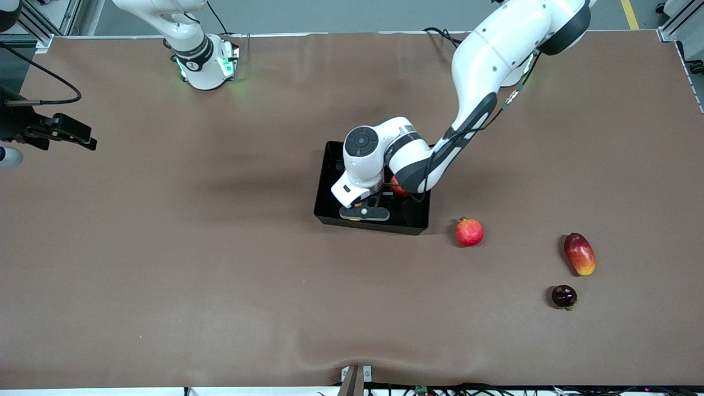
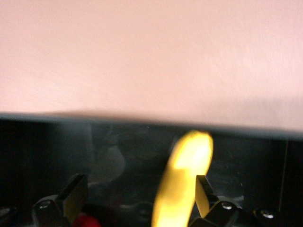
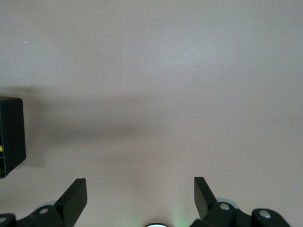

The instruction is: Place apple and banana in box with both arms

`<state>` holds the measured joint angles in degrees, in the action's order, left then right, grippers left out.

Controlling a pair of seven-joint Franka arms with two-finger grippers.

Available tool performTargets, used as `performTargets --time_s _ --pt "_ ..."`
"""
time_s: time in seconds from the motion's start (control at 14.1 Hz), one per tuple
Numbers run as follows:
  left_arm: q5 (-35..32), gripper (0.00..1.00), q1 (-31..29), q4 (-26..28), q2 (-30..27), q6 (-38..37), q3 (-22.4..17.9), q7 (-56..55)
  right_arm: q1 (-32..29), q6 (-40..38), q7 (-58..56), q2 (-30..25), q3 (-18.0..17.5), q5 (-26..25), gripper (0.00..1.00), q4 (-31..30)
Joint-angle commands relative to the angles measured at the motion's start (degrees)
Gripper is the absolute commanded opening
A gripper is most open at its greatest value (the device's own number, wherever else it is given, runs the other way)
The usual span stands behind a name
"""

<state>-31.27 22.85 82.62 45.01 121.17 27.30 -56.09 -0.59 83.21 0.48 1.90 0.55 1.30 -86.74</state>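
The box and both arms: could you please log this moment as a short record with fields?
box: black, mid-table
banana: inside the box, between the open fingers of the left gripper
apple: in the box, mostly hidden by the left arm
right gripper: open, holding nothing, over bare table toward the right arm's end, waiting
other fruit: pomegranate, mango and a dark fruit on the table outside the box

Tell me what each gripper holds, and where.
Nothing: left gripper open around the curved yellow banana in the black plastic box; right gripper open over the table.
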Motion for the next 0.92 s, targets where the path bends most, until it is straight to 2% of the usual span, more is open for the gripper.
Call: performTargets --time_s 0.0,0.21,0.5,0.85 --pt "-0.29 1.00 -4.89 -1.58 -4.82 -5.76 1.25 1.68 0.23 -0.50 0.13 -0.05 0.15 0.20 1.00 0.17" --pt "5.07 1.00 -12.01 -1.58 -9.31 -6.64 1.97 3.18 0.23 -0.50 0.13 0.04 0.15 0.20 1.00 0.17" --pt "6.40 1.00 -19.84 -1.41 -13.71 -12.43 1.97 9.51 0.23 -0.50 0.22 0.03 0.15 0.20 1.00 0.17" --pt "6.40 1.00 -24.42 -1.49 -18.10 -20.60 2.14 12.91 0.32 -0.50 0.22 0.04 0.15 0.20 1.00 0.17"
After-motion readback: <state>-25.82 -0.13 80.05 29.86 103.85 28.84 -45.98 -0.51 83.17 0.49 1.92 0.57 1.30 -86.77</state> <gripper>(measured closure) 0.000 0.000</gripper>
